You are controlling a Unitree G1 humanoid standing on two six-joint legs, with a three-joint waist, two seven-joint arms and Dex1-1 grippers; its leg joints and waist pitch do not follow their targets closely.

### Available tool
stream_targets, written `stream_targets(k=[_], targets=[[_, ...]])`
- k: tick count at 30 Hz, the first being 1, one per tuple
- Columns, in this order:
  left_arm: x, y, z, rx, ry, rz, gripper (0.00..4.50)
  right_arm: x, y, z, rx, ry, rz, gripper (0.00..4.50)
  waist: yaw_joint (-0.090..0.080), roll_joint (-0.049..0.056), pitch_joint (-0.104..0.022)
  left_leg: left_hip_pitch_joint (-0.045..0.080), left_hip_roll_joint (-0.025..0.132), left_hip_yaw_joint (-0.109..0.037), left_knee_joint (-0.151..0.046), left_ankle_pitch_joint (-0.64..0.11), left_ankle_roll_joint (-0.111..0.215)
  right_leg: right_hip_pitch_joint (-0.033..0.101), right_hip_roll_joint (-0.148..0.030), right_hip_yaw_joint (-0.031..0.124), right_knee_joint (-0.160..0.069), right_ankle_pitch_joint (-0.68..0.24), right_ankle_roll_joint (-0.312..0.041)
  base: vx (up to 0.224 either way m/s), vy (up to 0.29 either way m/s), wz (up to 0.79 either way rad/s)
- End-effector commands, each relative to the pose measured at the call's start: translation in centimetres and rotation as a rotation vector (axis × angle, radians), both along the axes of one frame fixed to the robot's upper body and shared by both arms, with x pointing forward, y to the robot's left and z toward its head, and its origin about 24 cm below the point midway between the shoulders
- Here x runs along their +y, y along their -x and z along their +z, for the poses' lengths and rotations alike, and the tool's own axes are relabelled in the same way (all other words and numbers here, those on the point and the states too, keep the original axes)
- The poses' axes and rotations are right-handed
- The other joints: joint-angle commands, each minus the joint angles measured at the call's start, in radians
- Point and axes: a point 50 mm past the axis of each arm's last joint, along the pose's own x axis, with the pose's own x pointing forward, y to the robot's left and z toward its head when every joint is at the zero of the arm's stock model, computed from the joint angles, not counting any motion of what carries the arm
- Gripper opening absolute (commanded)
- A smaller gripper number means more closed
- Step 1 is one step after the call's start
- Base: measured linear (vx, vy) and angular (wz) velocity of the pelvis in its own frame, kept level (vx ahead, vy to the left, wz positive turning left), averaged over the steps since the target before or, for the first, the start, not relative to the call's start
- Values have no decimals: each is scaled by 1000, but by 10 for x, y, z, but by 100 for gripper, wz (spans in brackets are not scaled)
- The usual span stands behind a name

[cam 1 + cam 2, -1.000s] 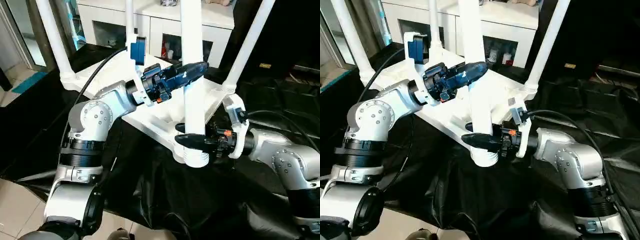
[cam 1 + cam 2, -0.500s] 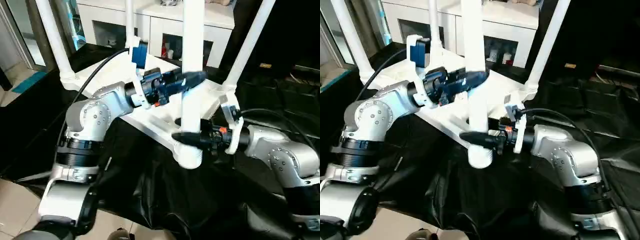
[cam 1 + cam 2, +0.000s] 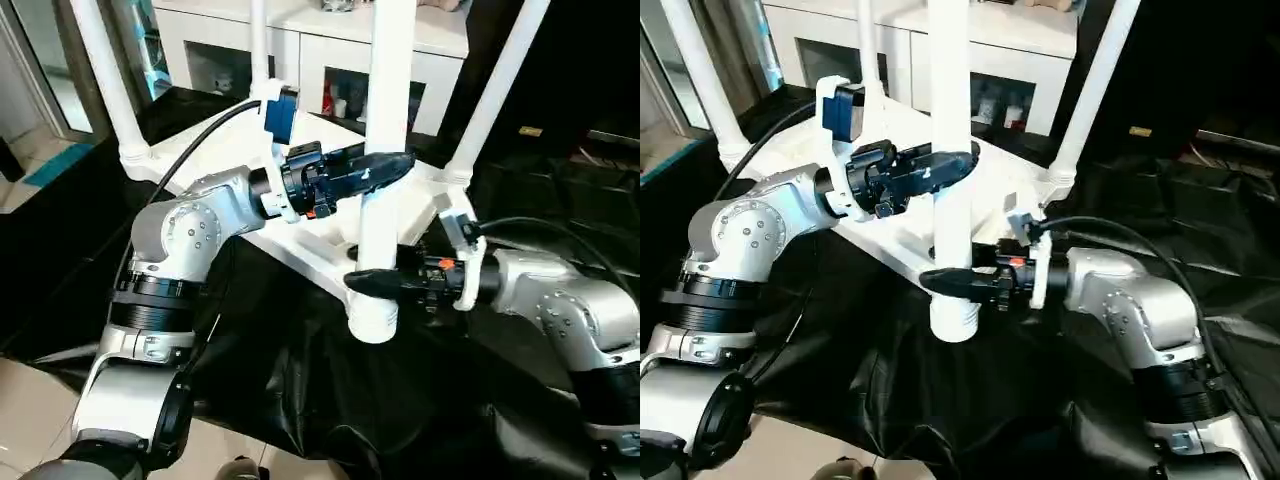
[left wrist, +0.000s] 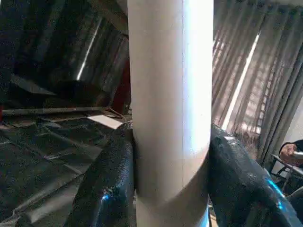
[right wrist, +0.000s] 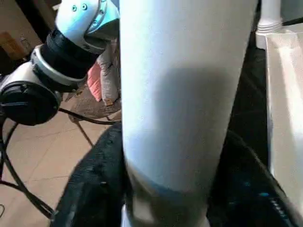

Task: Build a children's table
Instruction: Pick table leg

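The children's table (image 3: 300, 225) lies upside down on a surface draped in black sheeting (image 3: 330, 400), its white top resting on the sheet near the middle and its legs pointing up. Three legs stand in the far corner sockets: one at the far left corner (image 3: 105, 80), a thinner-looking one behind the middle (image 3: 259, 50), and one at the right corner (image 3: 495, 85).

The fourth leg (image 3: 385, 150) is held upright above the near corner of the tabletop, its thick lower end (image 3: 372, 318) in the air, not in the corner socket.

Both grippers are on this leg. The left gripper (image 3: 385, 170) reaches in from the left and holds the leg at a higher point; in the left wrist view its black fingers (image 4: 106, 184) press against both sides of the white tube, so the jaws are closed on the leg. The right gripper (image 3: 375, 281) comes from the right and clasps the leg lower down, just above the thick end; in the right wrist view its fingers (image 5: 90, 189) sit on either side of the tube, jaws closed around it.

Behind the table stands a white cabinet (image 3: 330, 50) with glass-fronted shelves. Pale floor tiles (image 3: 40, 390) show at the near left corner of the sheeting.
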Motion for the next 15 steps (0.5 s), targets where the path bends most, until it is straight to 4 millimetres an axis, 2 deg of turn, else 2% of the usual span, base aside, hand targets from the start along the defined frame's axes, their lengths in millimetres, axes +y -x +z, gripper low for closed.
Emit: stream_targets(k=[1, 2, 4, 6, 8, 9, 10, 12, 14, 15], targets=[[-5, 1, 8, -26, 0, -27, 180, -1, -3, -1, -3, 32, -25, 198, 3, -7, -78, 23, 59, -31, -67, -161, 1, 51, -83, 50, -70, -234, -198, 0, 0, 0], [-5, 0, 8, -25, 0, -6, 180, -1, -4, -1, -11, 34, -38, 195, 3, -7, -78, 24, 59, -31, -67, -163, 1, 50, -83, 50, -70, -238, -196, 0, 0, 0], [-5, -4, 6, -15, -11, 58, 250, 1, -7, -2, -27, 40, -69, 192, 2, -6, -78, 25, 59, -31, -67, -163, -1, 49, -83, 50, -70, -239, -196, 0, 0, 0], [-5, -6, 5, -11, -24, 103, 253, 2, -9, -2, -41, 44, -91, 187, 3, -4, -79, 24, 60, -31, -66, -162, -9, 49, -83, 50, -70, -231, -198, 0, 0, 0], [-6, -8, 3, -21, -43, 146, 293, 3, -11, -2, -49, 47, -111, 187, 2, -6, -79, 23, 60, -32, -67, -159, -6, 51, -83, 50, -71, -228, -193, 0, 0, 0], [-12, -11, -5, -57, -123, 282, 293, 4, -15, -4, -67, 61, -155, 187, 2, -7, -79, 23, 60, -32, -67, -160, -5, 51, -82, 50, -71, -228, -188, 0, 0, 0], [-12, -11, -5, -57, -123, 282, 297, 4, -15, -4, -67, 61, -155, 187, 1, -7, -80, 23, 65, -35, -68, -160, -7, 51, -84, 51, -70, -222, -185, 0, 0, 0], [-14, -11, -7, -72, -147, 319, 297, 5, -16, -5, -72, 66, -169, 187, 1, -7, -80, 25, 60, -32, -66, -158, -4, 50, -83, 50, -72, -220, -184, 0, 0, 0], [-19, -9, -9, -67, -154, 357, 297, 6, -19, -6, -82, 75, -197, 187, 0, -10, -79, 21, 63, -33, -67, -151, -5, 52, -83, 50, -67, -207, -187, 0, 0, 0], [-20, -9, -9, -57, -150, 364, 280, 6, -19, -6, -84, 76, -204, 187, 0, -10, -80, 22, 61, -31, -66, -149, -1, 51, -82, 50, -68, -206, -188, 0, 0, 0]])
